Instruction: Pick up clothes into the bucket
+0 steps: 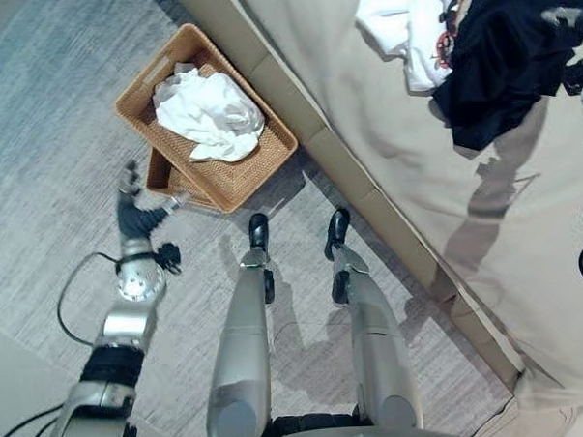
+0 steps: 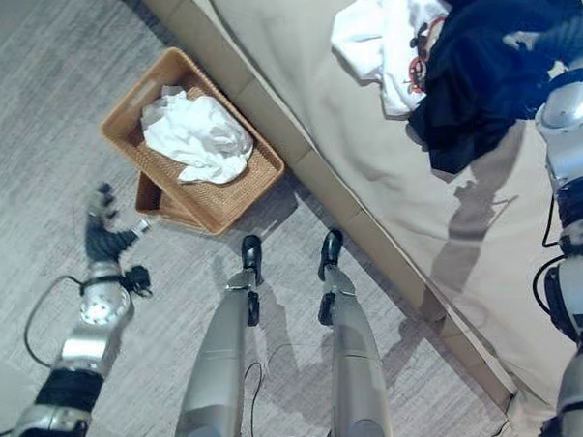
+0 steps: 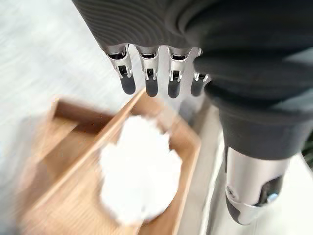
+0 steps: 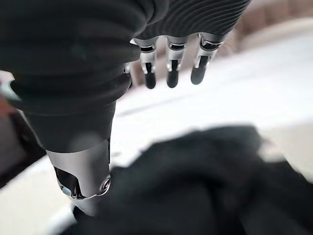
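White cloth (image 1: 210, 114) lies in the basket (image 1: 270, 166); right hand (image 2: 554, 35), fingers relaxed, hovers over the dark garment (image 2: 478, 65) at two o'clock, grasping next; left hand (image 1: 131, 211) released.

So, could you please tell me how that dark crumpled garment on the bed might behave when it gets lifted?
The dark crumpled garment lies in soft folds, so it will probably hang limp. It overlaps the white printed shirt and may drag it. The right hand, open above, likely needs a bunched grasp.

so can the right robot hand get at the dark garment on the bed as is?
Probably yes. The right robot hand hangs open just above the dark garment, with nothing between them.
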Robot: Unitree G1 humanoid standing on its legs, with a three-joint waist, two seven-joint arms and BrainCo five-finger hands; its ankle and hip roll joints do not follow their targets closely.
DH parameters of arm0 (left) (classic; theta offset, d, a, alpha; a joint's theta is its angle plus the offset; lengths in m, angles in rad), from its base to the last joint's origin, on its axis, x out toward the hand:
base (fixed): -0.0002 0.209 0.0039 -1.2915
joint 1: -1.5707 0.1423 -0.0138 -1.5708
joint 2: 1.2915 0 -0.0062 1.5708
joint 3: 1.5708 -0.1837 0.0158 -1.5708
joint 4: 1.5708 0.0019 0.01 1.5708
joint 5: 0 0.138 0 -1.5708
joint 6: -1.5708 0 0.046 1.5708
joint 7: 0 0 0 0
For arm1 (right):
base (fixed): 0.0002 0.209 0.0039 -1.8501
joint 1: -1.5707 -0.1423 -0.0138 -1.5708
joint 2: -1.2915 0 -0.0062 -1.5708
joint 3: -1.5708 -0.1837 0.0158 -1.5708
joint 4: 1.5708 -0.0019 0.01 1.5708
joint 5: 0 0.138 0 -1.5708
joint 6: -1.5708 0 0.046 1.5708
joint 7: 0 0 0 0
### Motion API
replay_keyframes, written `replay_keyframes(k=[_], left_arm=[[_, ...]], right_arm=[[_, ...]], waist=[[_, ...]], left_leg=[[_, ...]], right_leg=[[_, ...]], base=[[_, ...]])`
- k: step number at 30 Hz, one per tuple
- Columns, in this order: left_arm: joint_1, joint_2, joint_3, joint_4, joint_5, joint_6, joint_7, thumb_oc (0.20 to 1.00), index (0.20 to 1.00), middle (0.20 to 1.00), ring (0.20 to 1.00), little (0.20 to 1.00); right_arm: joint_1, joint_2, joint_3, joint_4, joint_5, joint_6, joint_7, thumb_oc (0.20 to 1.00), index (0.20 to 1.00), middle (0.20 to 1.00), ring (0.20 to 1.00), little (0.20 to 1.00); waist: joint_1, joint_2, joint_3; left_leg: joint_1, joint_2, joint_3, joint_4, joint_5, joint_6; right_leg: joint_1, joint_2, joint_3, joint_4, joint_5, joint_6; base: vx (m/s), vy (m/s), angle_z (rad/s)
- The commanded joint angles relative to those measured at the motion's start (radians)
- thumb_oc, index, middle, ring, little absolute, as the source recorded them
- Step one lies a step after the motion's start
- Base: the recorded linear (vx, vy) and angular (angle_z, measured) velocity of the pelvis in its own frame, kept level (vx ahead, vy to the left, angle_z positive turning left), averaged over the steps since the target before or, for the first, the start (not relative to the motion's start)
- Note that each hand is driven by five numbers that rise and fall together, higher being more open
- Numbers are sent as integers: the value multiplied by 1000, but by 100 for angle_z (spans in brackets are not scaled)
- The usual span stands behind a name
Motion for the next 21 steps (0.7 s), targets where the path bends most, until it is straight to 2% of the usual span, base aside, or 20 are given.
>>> replay_keyframes(k=[1, 7, 10, 13, 16, 17, 18, 21], left_arm=[[19, -23, -23, -121, -45, -50, -80, 1000, 1000, 1000, 1000, 1000], [74, -24, -253, -165, -92, -38, -213, 1000, 1000, 1000, 1000, 1000], [65, -22, -344, -137, -60, -39, -220, 1000, 1000, 1000, 1000, 1000], [65, -43, -384, -122, -55, -39, -209, 1000, 1000, 1000, 1000, 1000], [62, -54, -391, -118, -64, -37, -204, 1000, 1000, 1000, 1000, 1000], [64, -59, -387, -122, -65, -35, -204, 1000, 1000, 1000, 1000, 1000], [64, -61, -385, -127, -70, -36, -202, 1000, 1000, 1000, 1000, 1000], [52, -72, -373, -137, -78, -44, -177, 1000, 1000, 1000, 1000, 1000]], right_arm=[[-75, -20, 52, 25, 40, -35, 8, 1000, 1000, 1000, 1000, 1000], [-141, 75, 138, 208, 16, -59, 17, 1000, 1000, 1000, 1000, 1000], [-181, 120, 209, 232, -59, -60, -11, 1000, 1000, 1000, 1000, 1000], [-192, 144, 229, 264, -62, -63, 0, 1000, 1000, 1000, 1000, 1000], [-214, 145, 276, 320, -63, -48, 70, 1000, 1000, 1000, 1000, 1000], [-227, 142, 293, 344, -72, -39, 99, 561, 561, 561, 561, 561], [-237, 142, 294, 360, -73, -32, 101, 200, 200, 200, 200, 200], [-246, 130, 285, 379, -76, -30, 79, 200, 200, 200, 200, 200]], waist=[[-25, 87, -19], [-15, 141, -19], [-7, 158, -19], [0, 172, -19], [8, 188, -19], [8, 195, -19], [9, 200, -19], [11, 212, -19]], left_leg=[[-11, -25, -60, 14, -23, 2], [-25, -29, -69, -8, -5, 4], [-26, -29, -75, -24, 3, 3], [-32, -28, -83, -40, 14, 0], [-26, -29, -89, -68, 31, -8], [-24, -32, -92, -77, 37, -11], [-20, -33, -93, -84, 41, -13], [-9, -37, -96, -100, 50, -17]], right_leg=[[29, -38, -26, 79, -87, 64], [-10, -40, -22, 114, -105, 60], [-33, -37, -16, 127, -111, 60], [-45, -39, -18, 129, -114, 61], [-49, -41, -24, 134, -119, 60], [-50, -42, -26, 135, -123, 58], [-51, -43, -28, 137, -124, 58], [-49, -47, -29, 139, -125, 57]], base=[[81, -32, 11], [21, -45, 1], [35, -54, -1], [22, -67, -2], [11, -51, 8], [11, -43, 12], [13, -27, 19], [5, -21, 15]])
